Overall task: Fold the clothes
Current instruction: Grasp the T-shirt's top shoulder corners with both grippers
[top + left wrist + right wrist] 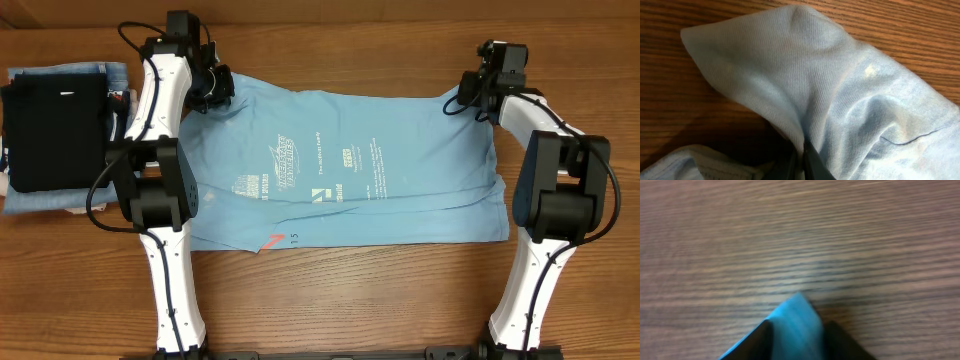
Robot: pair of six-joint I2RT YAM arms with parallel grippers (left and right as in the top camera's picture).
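The light blue T-shirt (340, 170) lies spread across the middle of the wooden table, with pale print showing through and a red mark near its front edge. My left gripper (212, 88) is shut on the shirt's far left corner; in the left wrist view the cloth (840, 100) bunches up from the closed jaws (802, 160). My right gripper (470, 92) is closing on the far right corner; in the right wrist view a point of blue cloth (799, 325) sticks out between the two dark fingers (799, 339).
A folded black garment (55, 125) lies on a folded denim-blue garment (115, 75) at the table's left edge, close to my left arm. Bare wood (350, 300) lies in front of the shirt and behind it.
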